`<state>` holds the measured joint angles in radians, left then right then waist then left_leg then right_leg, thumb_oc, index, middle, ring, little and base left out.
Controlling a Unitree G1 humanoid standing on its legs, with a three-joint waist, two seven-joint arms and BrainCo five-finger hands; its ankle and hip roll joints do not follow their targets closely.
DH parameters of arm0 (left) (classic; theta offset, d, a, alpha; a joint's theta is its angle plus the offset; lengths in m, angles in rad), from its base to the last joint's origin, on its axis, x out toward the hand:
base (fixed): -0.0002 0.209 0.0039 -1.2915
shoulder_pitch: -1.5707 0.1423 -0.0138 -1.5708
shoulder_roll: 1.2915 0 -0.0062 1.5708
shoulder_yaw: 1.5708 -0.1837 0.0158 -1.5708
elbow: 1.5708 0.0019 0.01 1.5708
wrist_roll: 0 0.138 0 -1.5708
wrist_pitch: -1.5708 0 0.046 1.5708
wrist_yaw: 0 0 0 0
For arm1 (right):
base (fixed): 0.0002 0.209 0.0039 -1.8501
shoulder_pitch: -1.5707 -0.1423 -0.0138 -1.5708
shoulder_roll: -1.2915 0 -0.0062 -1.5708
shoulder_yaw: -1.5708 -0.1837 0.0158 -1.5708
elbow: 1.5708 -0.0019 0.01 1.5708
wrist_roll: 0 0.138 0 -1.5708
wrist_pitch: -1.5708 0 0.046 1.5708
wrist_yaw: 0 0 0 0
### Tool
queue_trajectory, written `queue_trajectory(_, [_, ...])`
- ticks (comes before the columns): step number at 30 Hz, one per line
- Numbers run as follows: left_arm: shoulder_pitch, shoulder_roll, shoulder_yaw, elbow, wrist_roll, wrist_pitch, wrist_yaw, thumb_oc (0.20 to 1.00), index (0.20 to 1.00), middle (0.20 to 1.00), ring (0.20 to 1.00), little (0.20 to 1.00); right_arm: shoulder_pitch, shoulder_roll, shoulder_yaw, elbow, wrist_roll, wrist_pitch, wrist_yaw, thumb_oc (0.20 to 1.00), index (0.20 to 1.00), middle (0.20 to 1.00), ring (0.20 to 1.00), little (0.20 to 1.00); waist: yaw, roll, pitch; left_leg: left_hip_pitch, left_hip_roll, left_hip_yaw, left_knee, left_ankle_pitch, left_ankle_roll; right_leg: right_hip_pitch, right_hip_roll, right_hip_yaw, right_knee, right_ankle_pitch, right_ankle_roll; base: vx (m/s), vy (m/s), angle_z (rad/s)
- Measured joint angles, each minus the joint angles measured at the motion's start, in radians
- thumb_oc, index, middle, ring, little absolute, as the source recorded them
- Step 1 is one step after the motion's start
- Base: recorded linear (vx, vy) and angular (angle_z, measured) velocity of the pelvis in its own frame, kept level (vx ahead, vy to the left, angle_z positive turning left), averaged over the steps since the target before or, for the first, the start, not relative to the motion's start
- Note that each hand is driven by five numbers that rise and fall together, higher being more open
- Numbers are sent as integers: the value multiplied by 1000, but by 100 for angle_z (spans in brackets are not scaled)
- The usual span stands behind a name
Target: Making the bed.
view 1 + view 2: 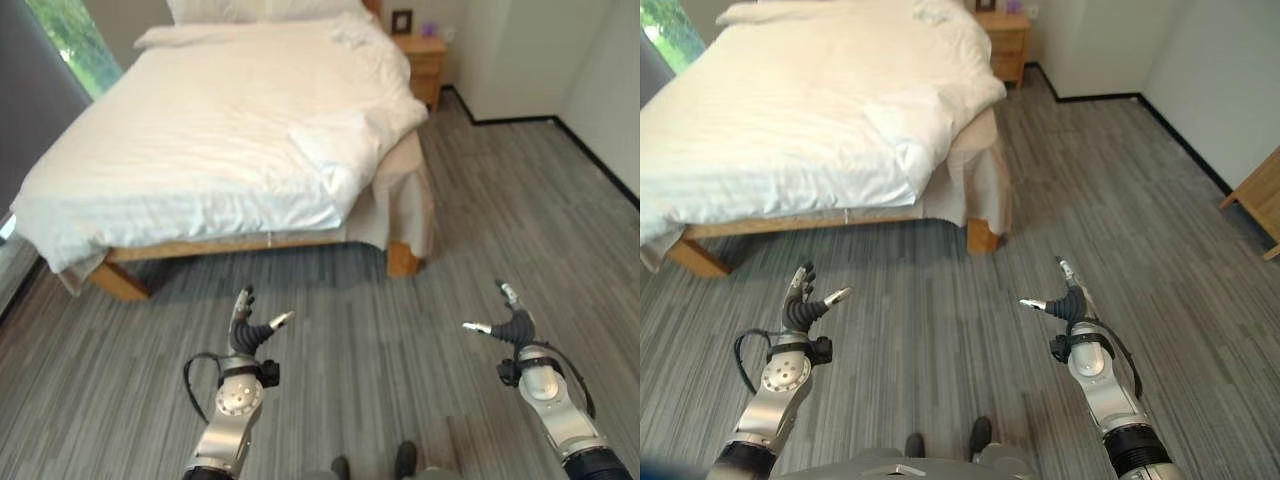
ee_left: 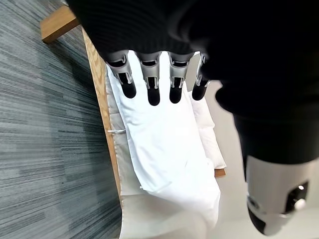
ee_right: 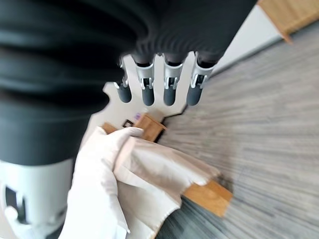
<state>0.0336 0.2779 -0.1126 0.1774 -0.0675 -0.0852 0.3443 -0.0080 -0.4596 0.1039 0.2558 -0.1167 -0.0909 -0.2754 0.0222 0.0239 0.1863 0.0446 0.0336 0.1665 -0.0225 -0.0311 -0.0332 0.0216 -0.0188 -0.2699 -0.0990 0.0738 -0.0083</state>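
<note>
You're standing off the foot of the bed (image 1: 230,140) with both arms raised over the grey floor (image 1: 400,310), and neither hand is touching anything. Your left hand (image 1: 247,332) is hovering with its fingers (image 2: 153,88) straight and spread wide, thumb out to the side, holding nothing. Your right hand (image 1: 511,322) is doing the same, fingers (image 3: 170,87) loose and extended, empty too.

The white duvet (image 1: 200,130) is lying across the mattress, mostly flat, but at the foot corner on your right it's looking rumpled: a folded-back flap (image 1: 335,145) is sitting there, and the sheet (image 1: 405,195) underneath is hanging down past the wooden leg (image 1: 402,260).

So this reads as the approach, with no bedding in hand yet. The next move probably calls for stepping closer to the foot edge, since the hands are hanging well short of the frame, then reaching for that bunched corner to pull it flat.

The left eye view is giving you the pillows (image 1: 265,10) at the head and the nightstand (image 1: 422,62) beside the far right corner. The right eye view is adding a piece of wooden furniture (image 1: 1255,200) by the wall on your right. The left wrist view is looking along the foot rail (image 2: 102,94) and the overhang, while the right wrist view is catching the hanging corner and the leg under it.
</note>
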Motion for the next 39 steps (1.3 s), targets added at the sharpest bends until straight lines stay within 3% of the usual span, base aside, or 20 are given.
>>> queue_trajectory(3, [17,1,2,5,0,0,-5,1000,1000,1000,1000,1000,3,-2,-9,-21,-2,-7,3,1000,1000,1000,1000,1000,7,8,0,31,4,39,-46,15,28,12,0,4,0,1,6,104,60,0])
queue_trajectory(10, [46,1,-1,3,3,1,-41,1000,1000,1000,1000,1000,26,-4,-19,-54,-5,-7,4,1000,1000,1000,1000,1000,1,8,-11,53,-3,38,-74,36,40,23,-3,2,0,6,8,66,45,3])
queue_trajectory(15, [48,1,1,3,4,1,-47,1000,1000,1000,1000,1000,30,-4,-20,-55,-40,-3,3,1000,1000,1000,1000,1000,0,5,-14,72,-4,35,-70,36,40,42,-4,-2,0,6,8,49,66,2])
queue_trajectory(19, [50,3,2,3,4,2,-47,1000,1000,1000,1000,1000,32,16,-20,-48,-40,7,2,1000,1000,1000,1000,1000,-4,-11,-22,64,-7,39,-75,33,40,20,-8,7,20,-7,27,34,93,-4])
queue_trajectory(26, [51,4,3,3,4,2,-47,1000,1000,1000,1000,1000,36,19,-20,-44,-41,24,0,1000,1000,1000,1000,1000,-16,-43,-46,61,-7,40,-75,29,47,18,-10,9,25,-10,27,46,24,-1])
queue_trajectory(31, [51,4,1,3,4,3,-48,1000,1000,1000,1000,1000,55,19,-20,-44,-80,26,-1,1000,1000,1000,1000,1000,-19,-37,-59,57,-7,37,-75,32,45,9,-12,4,38,-14,31,-6,20,2])
queue_trajectory(33, [49,5,1,3,4,3,-48,1000,1000,1000,1000,1000,55,17,-20,-43,-81,27,-1,1000,1000,1000,1000,1000,-22,-24,-65,37,-7,38,-75,34,55,-61,-26,5,140,-43,49,-5,34,-3])
queue_trajectory(37, [41,28,1,18,3,9,-47,1000,1000,1000,1000,1000,51,18,-14,-38,-98,46,0,1000,1000,1000,1000,1000,-47,-20,-44,25,-8,39,-75,28,63,-239,-86,21,440,-141,129,154,-89,-3])
queue_trajectory(39, [42,44,6,28,3,9,-46,1000,1000,1000,1000,1000,53,21,-11,-41,-118,49,0,1000,1000,1000,1000,1000,-45,-41,-27,2,-16,44,-75,23,56,-300,-108,73,373,-140,137,268,-190,1])
